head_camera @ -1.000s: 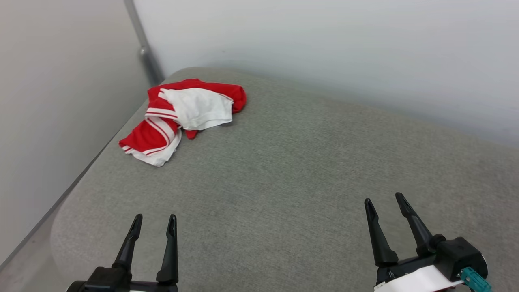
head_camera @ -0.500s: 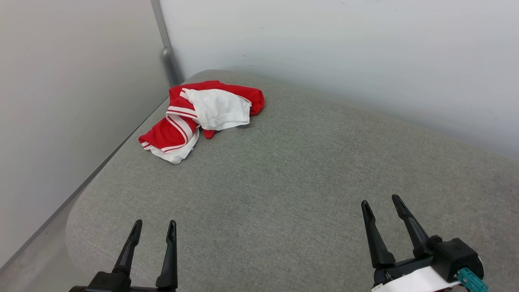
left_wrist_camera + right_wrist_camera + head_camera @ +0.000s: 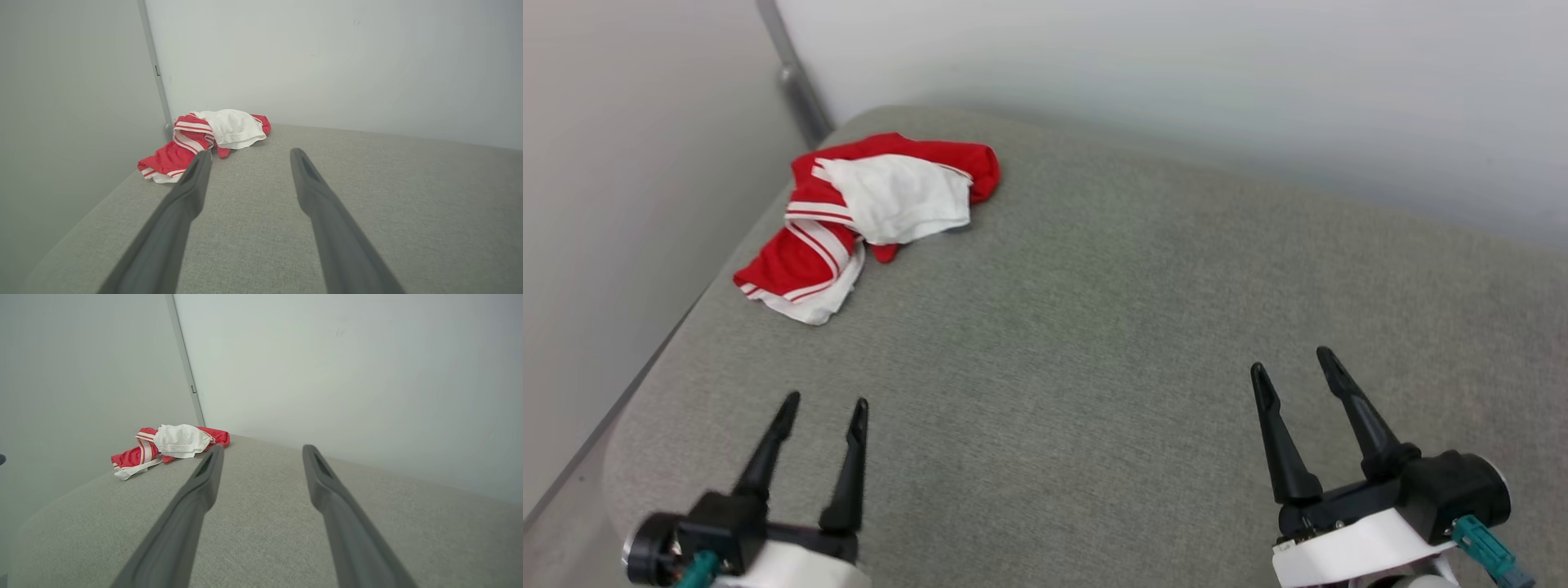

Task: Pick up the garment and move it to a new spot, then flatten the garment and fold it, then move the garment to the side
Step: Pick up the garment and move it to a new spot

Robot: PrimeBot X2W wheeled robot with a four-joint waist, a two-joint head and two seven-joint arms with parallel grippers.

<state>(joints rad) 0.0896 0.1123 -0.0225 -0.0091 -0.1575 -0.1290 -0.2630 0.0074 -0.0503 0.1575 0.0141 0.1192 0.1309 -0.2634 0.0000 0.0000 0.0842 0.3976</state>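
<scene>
The garment [image 3: 866,220] lies crumpled in a heap at the far left corner of the grey cushion [image 3: 1111,310], near the metal post [image 3: 788,77] where the two walls meet. Its white lining is turned up on top, and the striped trim is bunched at the nearer end; no lettering can be seen. To my eye nothing of the task is done yet: the pick-up, the move to a new spot, the flattening, the folding and the putting aside are all left. The left gripper [image 3: 826,400] hovers above the near part of the cushion, its fingers spread and empty, pointing roughly toward the heap but well apart from it. The right gripper [image 3: 1290,359] is further away on the other side, also spread wide and holding nothing.
</scene>
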